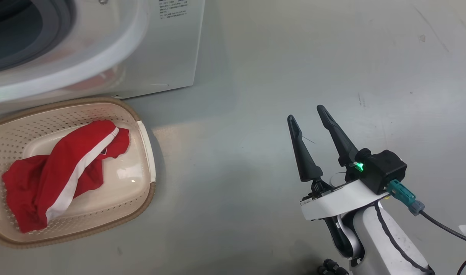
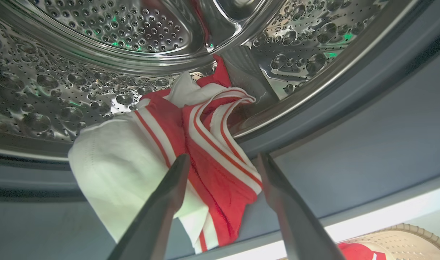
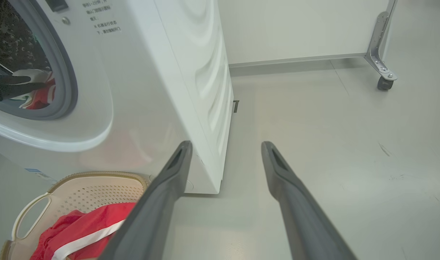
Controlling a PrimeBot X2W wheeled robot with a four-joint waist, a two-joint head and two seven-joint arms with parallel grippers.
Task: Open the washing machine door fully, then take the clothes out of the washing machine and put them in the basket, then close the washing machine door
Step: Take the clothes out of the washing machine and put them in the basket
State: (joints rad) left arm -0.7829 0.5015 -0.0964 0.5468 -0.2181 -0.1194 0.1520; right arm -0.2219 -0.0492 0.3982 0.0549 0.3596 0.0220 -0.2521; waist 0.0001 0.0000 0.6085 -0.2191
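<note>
Currently unloading: your left pincer (image 2: 223, 159), spread wide, straddles the clothes (image 2: 205, 137) at the drum lip of the washing machine (image 2: 61, 90); next you must pinch them, then lift toward the basket (image 1: 83, 101).

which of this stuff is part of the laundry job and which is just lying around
Part of the job:
- big white front-loading washing machine
- red and white striped garment hanging over the lip of the perforated steel drum
- cream perforated plastic basket with brown rim
- red garment with a white stripe, lying in it

Just there:
- metal bracket with a caster wheel
- grey floor
</note>
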